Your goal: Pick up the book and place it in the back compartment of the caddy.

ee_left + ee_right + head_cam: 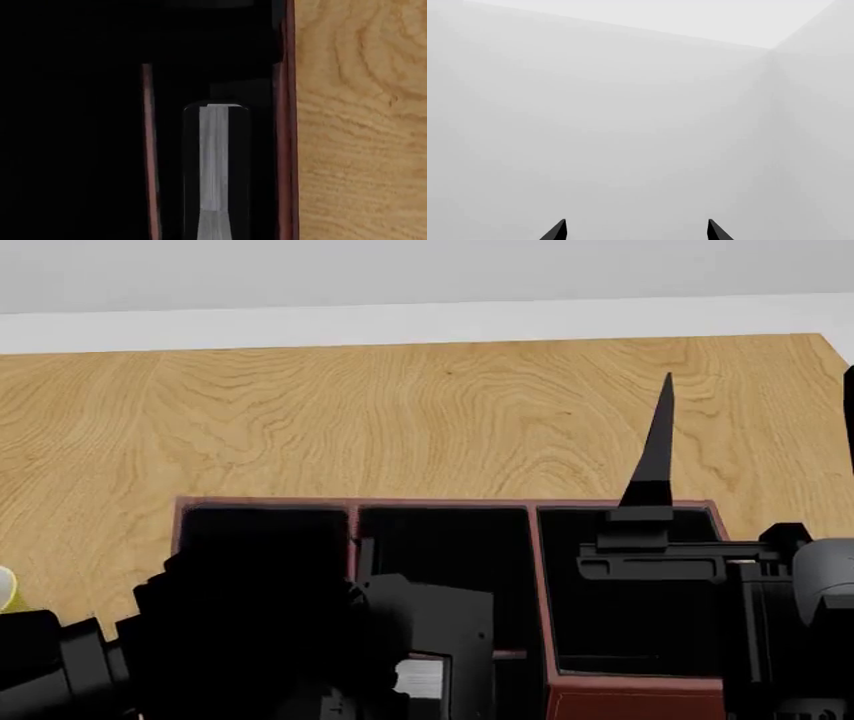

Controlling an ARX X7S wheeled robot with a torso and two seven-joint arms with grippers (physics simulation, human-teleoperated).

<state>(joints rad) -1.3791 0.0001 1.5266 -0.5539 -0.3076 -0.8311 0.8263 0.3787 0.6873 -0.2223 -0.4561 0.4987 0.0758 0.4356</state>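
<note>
Our right end effector [636, 231] points upward with its fingers spread wide apart; our left arm [267, 640] reaches low, its end effector apparently hidden.

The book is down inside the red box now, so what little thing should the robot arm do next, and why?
Probably open the left gripper and lift straight up. The left wrist view shows the book standing on edge inside the caddy, between a thin divider and the outer wall. Whether the gripper is clamped on it is not visible. The right gripper is open, pointing at a bare wall.

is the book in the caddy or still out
In: left wrist view shows the book on edge between a divider and the caddy wall. Which compartment, cannot tell.
</note>
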